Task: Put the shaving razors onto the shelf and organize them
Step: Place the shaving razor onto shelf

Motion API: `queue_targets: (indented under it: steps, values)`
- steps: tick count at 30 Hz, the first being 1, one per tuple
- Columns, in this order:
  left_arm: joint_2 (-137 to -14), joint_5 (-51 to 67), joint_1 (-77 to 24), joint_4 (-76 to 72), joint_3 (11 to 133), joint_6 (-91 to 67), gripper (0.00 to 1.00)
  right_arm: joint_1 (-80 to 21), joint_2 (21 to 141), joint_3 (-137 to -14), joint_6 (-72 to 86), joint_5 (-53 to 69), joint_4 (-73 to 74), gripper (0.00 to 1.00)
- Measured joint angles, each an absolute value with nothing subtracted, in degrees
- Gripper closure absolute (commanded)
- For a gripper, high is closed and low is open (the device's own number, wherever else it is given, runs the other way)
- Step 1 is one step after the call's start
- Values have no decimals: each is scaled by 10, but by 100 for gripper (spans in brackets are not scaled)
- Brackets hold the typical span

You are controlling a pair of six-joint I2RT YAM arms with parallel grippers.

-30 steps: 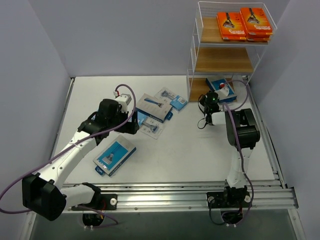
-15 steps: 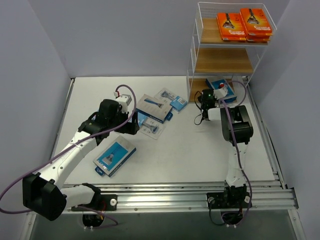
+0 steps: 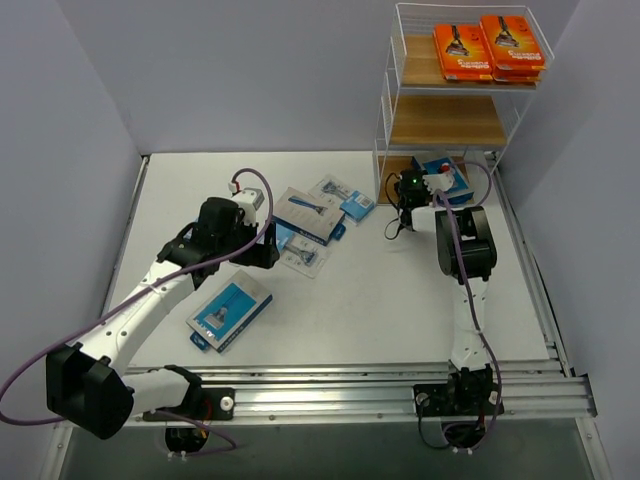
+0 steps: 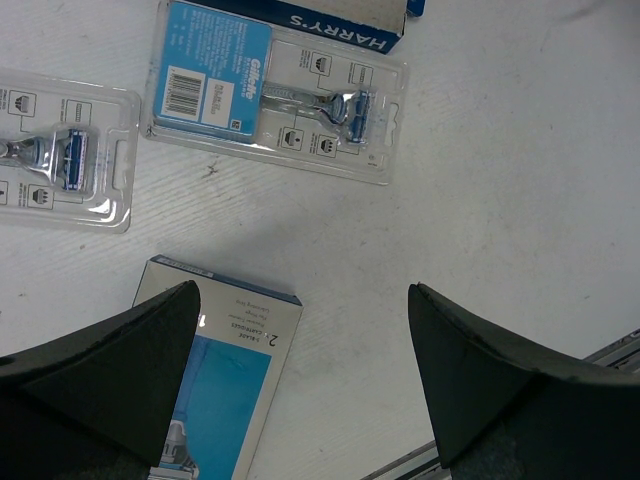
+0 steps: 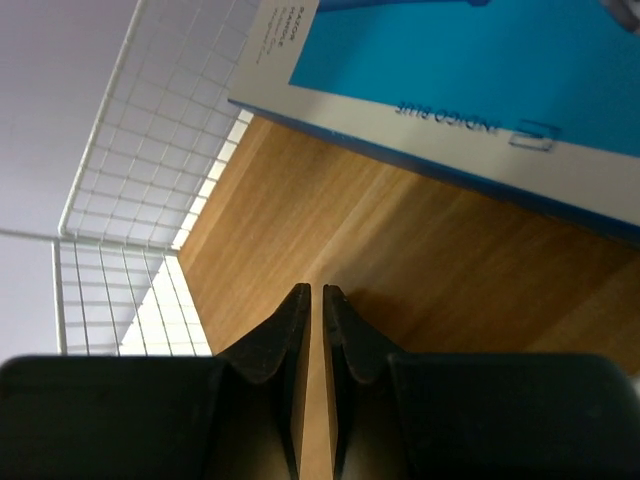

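Note:
The shelf stands at the back right; two orange razor packs lie on its top tier and a blue box on the bottom tier. My right gripper reaches into that bottom tier. In the right wrist view the gripper is all but shut, a thin slit between empty jaws, over the wooden tier just short of the blue box. My left gripper hangs wide open and empty above the table. A blue-and-grey box lies under its left finger, blister packs beyond.
On the table lie a blue-and-grey box, a Harry's box and blister packs. The shelf's wire mesh side rises left of my right gripper. A metal rail runs along the near edge.
My right arm has pushed its wrist left and further into the shelf's bottom tier, and its jaws have parted slightly. The left arm has not moved.

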State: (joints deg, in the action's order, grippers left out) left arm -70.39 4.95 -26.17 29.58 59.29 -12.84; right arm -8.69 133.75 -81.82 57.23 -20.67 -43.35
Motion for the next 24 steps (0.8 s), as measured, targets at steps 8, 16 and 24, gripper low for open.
queue_targets:
  steps: [8,16,24]
  values:
    - [-708,51,-262,296,593,-128,6,-86,1366,-873,610,-228,-404,89]
    - [-713,55,-262,296,593,-129,6,-84,1381,-897,652,-258,-392,85]
    - [-714,61,-262,296,593,-129,6,-78,1395,-915,680,-269,-401,76]
